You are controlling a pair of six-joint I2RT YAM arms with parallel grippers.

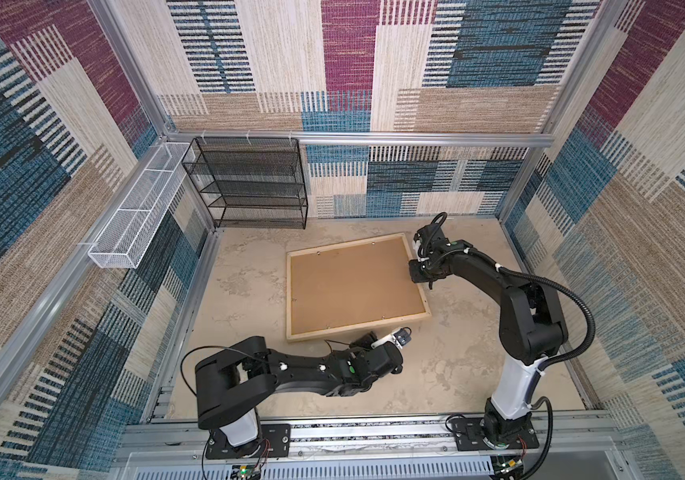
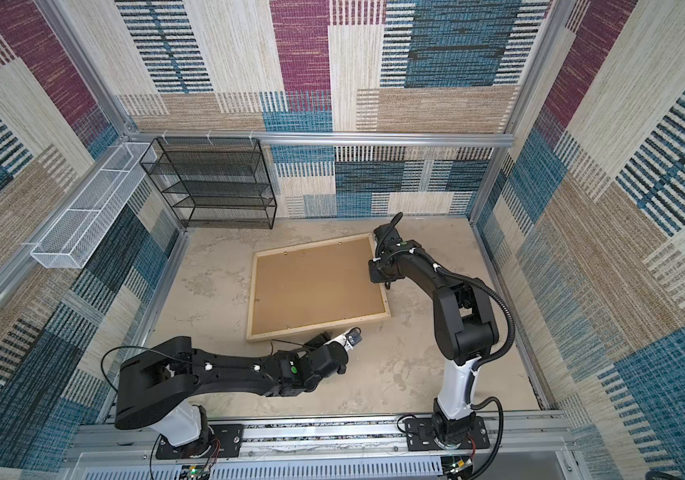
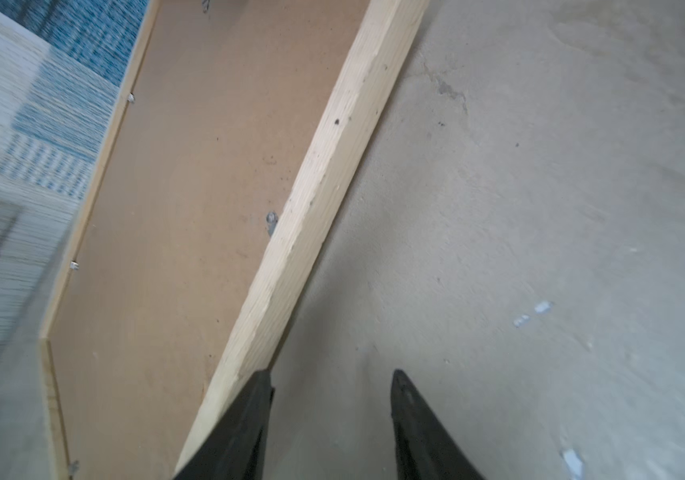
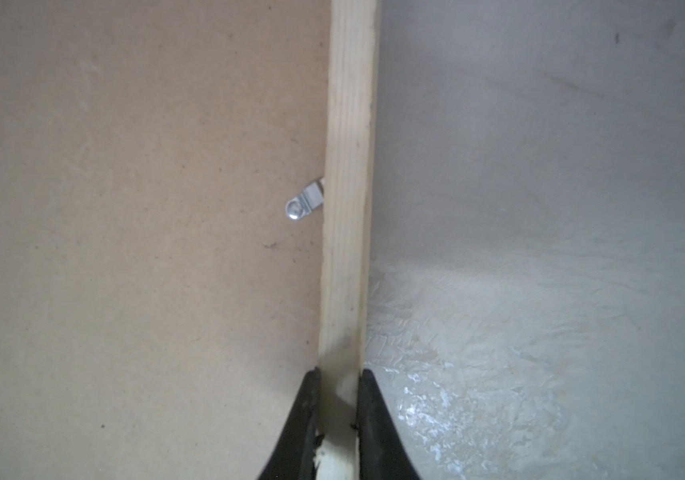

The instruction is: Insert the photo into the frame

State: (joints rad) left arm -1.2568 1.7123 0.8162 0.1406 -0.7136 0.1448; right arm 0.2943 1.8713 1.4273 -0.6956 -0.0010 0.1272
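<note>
While right pincer (image 4: 340,376) grips the frame (image 4: 349,166) edge, left pincer (image 3: 332,376) parted, empty, beside near edge, open table (image 3: 540,208) around.

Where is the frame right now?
In both top views the frame is central on the table, brown backing up, nearer than the black wire shelf. The right gripper clamps its right bar; the open left gripper is at its near bar.
</note>
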